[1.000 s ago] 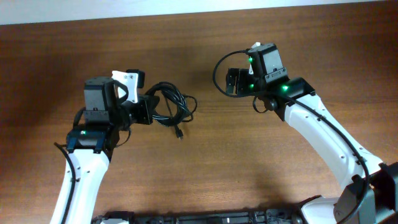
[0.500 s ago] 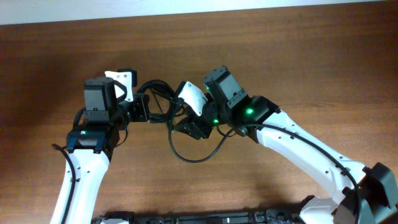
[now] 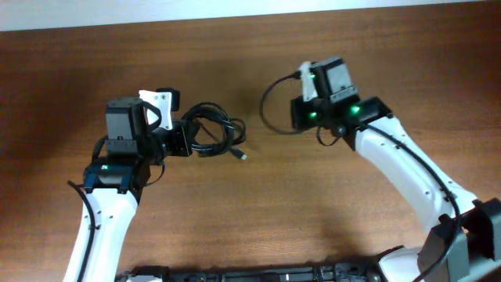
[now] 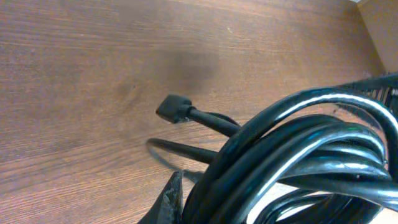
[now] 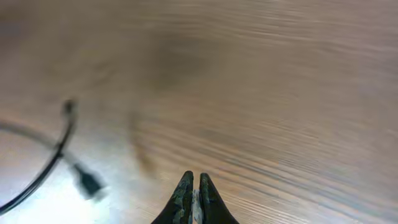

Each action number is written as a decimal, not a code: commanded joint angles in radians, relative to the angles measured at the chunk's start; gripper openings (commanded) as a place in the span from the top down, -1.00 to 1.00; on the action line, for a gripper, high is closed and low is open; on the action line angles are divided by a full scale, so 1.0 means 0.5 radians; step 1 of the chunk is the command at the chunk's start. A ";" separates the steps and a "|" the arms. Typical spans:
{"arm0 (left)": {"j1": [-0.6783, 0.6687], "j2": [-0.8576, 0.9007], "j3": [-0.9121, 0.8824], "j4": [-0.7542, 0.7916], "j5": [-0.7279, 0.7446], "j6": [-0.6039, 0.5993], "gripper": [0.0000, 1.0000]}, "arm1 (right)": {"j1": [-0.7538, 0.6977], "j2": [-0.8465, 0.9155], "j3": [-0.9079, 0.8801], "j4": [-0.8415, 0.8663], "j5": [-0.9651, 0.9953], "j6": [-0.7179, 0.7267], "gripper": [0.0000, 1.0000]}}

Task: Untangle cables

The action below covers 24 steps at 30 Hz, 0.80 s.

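Observation:
The cables form a black coiled bunch left of the table's middle, with one plug end trailing to its right. My left gripper is shut on the bunch's left side. In the left wrist view the glossy coils fill the lower right and hide most of the jaws. One finger shows beside them, and a plug hangs above the wood beyond. My right gripper is well to the right of the bunch. It is shut, with nothing seen between its tips. A blurred thin cord with a plug hangs to its left.
The wooden table runs to a pale edge at the back. A thicker black wire loops off the right arm's wrist. Both white arms reach in from the front corners.
My right arm swung left to the cable bunch and came back to the right, and its jaws went from open to shut. The trailing plug end shifted right. The left gripper kept its hold.

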 commanded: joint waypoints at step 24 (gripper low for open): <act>0.008 -0.034 0.014 -0.069 0.510 0.027 1.00 | 0.275 0.063 0.001 0.797 -0.033 0.017 0.92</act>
